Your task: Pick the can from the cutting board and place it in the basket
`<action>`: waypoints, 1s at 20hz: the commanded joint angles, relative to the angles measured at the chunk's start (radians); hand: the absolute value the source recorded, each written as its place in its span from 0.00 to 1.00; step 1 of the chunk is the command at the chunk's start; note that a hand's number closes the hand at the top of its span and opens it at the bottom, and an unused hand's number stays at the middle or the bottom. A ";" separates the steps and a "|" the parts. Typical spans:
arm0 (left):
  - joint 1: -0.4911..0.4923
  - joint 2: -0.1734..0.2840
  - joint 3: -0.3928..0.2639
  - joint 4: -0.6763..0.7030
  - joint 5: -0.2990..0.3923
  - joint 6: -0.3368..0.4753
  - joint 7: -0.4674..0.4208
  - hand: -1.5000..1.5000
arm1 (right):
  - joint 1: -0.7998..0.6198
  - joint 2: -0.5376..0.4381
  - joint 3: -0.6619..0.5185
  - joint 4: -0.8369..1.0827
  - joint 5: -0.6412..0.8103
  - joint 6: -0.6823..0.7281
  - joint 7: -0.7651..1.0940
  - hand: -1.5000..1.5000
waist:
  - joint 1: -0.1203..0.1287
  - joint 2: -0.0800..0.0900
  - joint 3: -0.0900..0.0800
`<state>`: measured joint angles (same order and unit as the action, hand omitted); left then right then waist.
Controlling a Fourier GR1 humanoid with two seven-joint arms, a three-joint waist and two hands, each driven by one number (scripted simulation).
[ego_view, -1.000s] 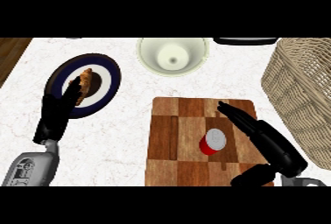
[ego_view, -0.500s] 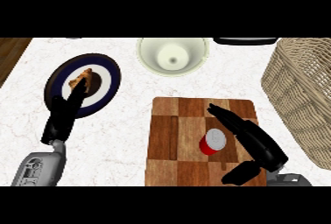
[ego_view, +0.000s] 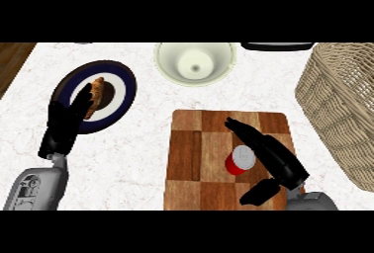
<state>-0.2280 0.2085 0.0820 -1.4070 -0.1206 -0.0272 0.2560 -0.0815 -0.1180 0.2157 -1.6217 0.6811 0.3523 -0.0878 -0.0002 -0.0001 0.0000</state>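
On the cutting board [ego_view: 201, 148], right robot hand [ego_view: 276, 155] is open beside can [ego_view: 239, 160]

Checkered wood cutting board [ego_view: 201, 148]; woven wicker basket [ego_view: 343, 104]; marble-veined counter [ego_view: 131, 163].

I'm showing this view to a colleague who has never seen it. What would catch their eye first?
Probably the red can on the wooden cutting board, with the right hand open just beside it. Next, the large wicker basket at the right edge, and the dark-rimmed plate with food at upper left, partly under the left hand.
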 commanded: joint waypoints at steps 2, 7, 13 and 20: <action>0.001 -0.016 0.008 -0.017 -0.006 0.000 0.010 0.50 | 0.034 0.043 0.037 0.038 0.046 -0.057 -0.021 0.00 | 0.000 0.000 0.000; 0.018 0.021 0.045 0.037 0.005 -0.029 -0.063 0.50 | 0.012 -0.019 0.044 0.055 0.129 -0.122 -0.121 1.00 | -0.001 0.000 0.000; -0.058 -0.022 0.019 0.065 -0.022 0.001 -0.010 0.50 | -0.062 -0.003 0.064 0.100 0.217 -0.187 -0.143 1.00 | -0.001 0.001 0.000; -0.014 -0.025 0.006 0.022 -0.021 -0.007 -0.007 0.50 | -0.042 -0.068 0.155 0.118 0.544 -0.089 0.254 1.00 | 0.003 -0.004 -0.004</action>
<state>-0.2277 0.1803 0.0888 -1.3768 -0.1448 -0.0291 0.2278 -0.1211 -0.1575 0.3141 -1.5559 1.0508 0.2058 -0.0230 0.0021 -0.0122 -0.0072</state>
